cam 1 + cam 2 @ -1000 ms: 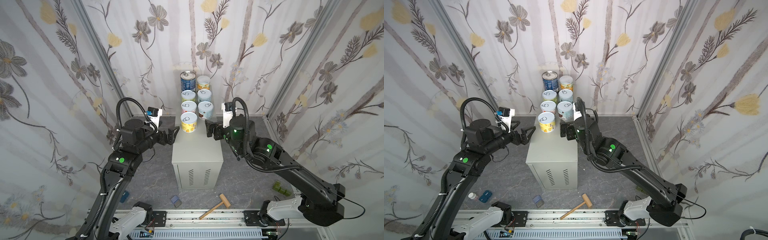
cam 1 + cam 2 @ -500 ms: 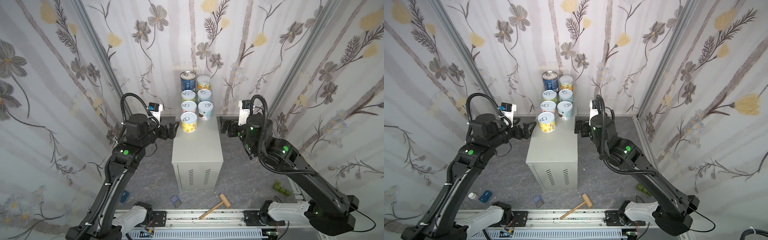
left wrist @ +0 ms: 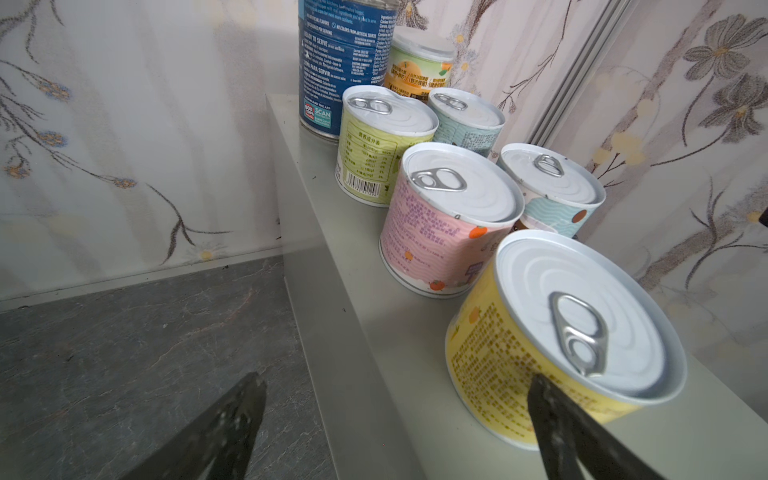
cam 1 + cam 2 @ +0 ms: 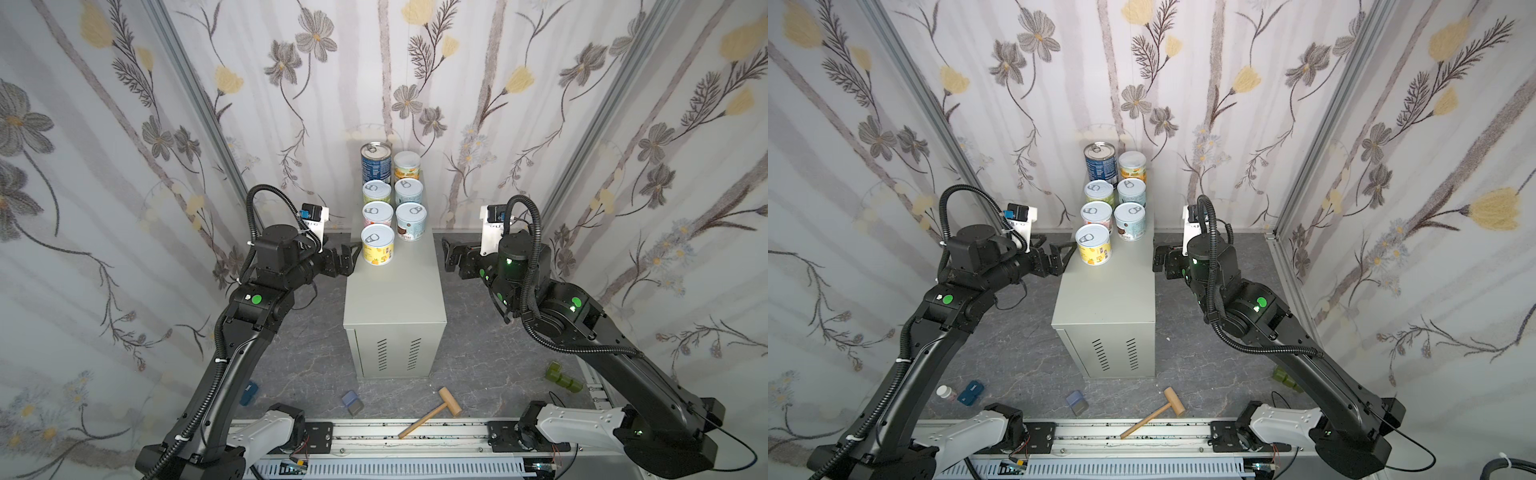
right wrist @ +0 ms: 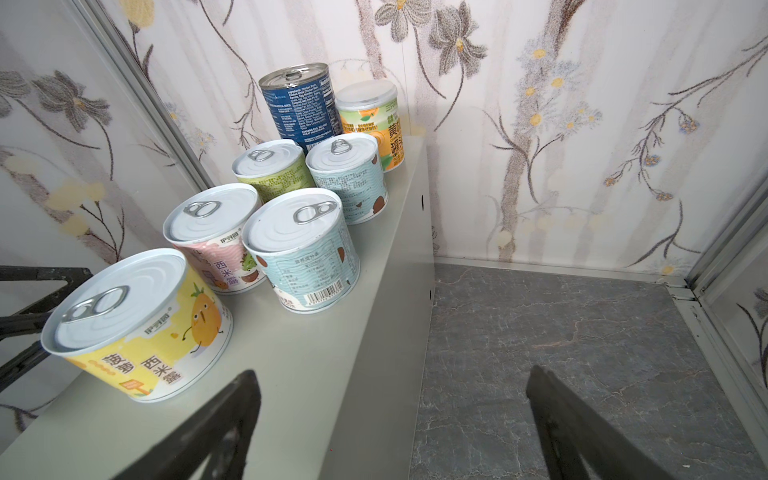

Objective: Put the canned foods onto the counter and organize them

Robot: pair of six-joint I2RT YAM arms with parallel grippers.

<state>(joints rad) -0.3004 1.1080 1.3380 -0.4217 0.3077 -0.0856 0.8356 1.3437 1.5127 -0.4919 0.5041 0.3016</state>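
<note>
The counter [image 4: 395,299] has its near tabletop bare. Flanking it, left jaws and right jaws stand wide and empty. The upright yellow can [image 4: 377,244] sits just beside the left jaws, at their 3 o'clock; the right jaws lie well apart across the tabletop. Toward 12 o'clock the other canned foods [image 4: 409,192] stand paired, ending at the tall blue can [image 4: 375,160]. All seven look placed.

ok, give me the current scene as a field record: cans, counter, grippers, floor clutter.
cans: seven, upright on counter, two columns at its wall end
front can: yellow can, heads the column of four
back pair: tall blue can, orange can
left gripper: open, empty, near yellow can
right gripper: open, empty, off counter's opposite side
floor: wooden mallet, blue-grey block
</note>
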